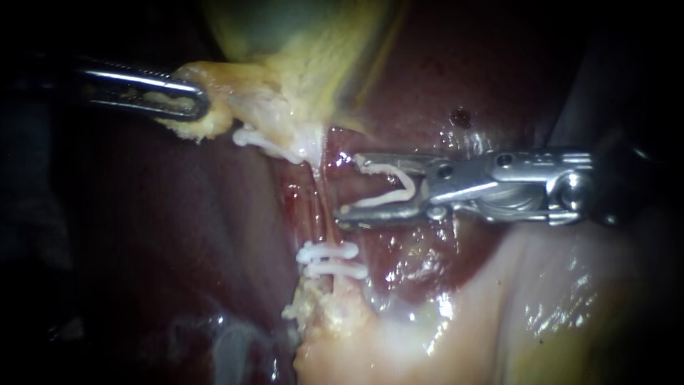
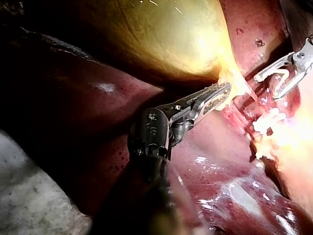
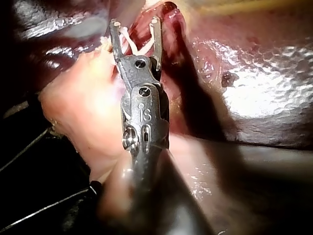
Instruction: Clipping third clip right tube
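Endoscope view — right instrument (image 1: 348, 185), jaws holding clip (image 1: 407, 182), just beside tube (image 1: 322, 207)

The left instrument (image 2: 222, 93) is showing a long, slim silver claw, slotted down its length and finely toothed, hinging on a small screw ahead of a dark, rounded wrist and a dark shaft. The right instrument (image 1: 349, 187) is showing a broader, bright steel claw with two thin prongs, round pivot pins and a stamped steel wrist.
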Action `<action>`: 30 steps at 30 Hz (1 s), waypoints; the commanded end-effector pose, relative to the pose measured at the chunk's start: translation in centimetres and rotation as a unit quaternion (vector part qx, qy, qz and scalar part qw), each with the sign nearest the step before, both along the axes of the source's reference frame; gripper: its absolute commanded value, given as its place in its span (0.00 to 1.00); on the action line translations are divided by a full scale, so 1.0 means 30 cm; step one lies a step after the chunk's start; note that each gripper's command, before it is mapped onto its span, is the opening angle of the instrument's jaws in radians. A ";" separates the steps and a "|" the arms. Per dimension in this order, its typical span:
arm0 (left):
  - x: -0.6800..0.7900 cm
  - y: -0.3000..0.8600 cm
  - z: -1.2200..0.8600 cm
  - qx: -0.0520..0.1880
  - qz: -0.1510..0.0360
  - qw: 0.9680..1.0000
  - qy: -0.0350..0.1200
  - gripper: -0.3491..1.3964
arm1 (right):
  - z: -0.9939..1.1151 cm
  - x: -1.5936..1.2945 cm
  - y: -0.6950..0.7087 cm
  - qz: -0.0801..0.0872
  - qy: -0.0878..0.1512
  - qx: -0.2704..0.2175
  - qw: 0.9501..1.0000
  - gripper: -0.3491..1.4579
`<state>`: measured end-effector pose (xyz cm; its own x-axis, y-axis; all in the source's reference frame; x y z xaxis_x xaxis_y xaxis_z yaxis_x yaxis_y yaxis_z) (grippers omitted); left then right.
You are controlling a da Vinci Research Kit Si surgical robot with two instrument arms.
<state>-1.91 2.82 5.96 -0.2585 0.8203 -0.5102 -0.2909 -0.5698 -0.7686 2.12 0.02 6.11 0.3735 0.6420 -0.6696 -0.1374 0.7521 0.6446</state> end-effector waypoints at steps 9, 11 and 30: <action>-0.0004 -0.0003 0.0004 -0.001 -0.001 1.000 0.001 0.00 | 0.0057 0.0049 0.0003 0.006 0.008 0.026 1.000 0.47; -0.0004 -0.0003 0.0004 -0.001 -0.001 1.000 0.001 0.00 | 0.0067 0.0062 0.0001 0.005 0.009 0.029 1.000 0.47; -0.0007 -0.0007 0.0007 0.000 0.000 1.000 0.000 0.00 | 0.0166 0.0172 -0.0015 0.008 0.036 0.060 0.998 0.47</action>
